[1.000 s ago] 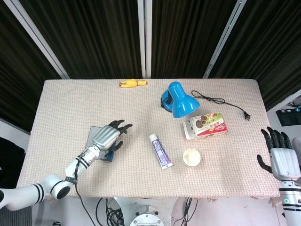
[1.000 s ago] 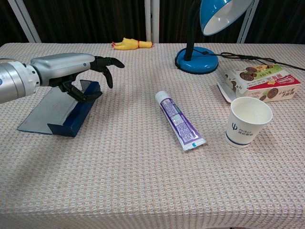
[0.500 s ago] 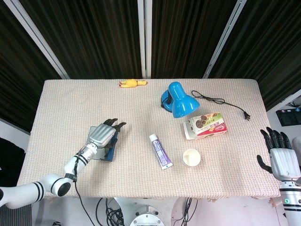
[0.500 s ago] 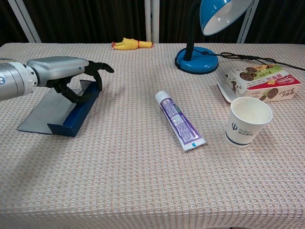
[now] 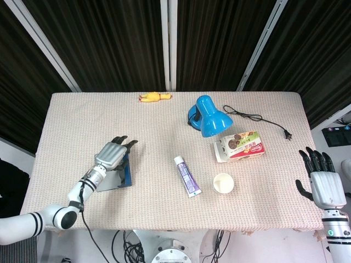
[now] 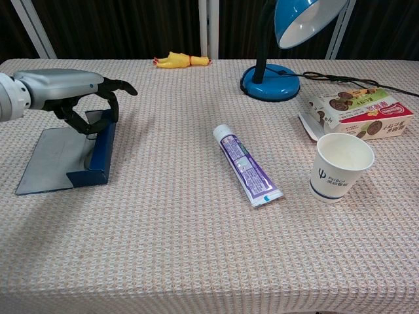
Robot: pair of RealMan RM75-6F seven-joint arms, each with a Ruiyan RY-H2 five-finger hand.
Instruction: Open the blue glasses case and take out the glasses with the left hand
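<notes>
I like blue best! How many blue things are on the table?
2. The blue lamp stands at the back of the table, right of the middle. The blue glasses case lies near the left edge, under the left hand. The toothpaste tube looks purple.

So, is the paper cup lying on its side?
No, in the chest view the cup stands upright with its open mouth facing up, right of the toothpaste tube.

Bare cloth between case (image 6: pixel 91 154) and toothpaste (image 6: pixel 247 165)
</notes>
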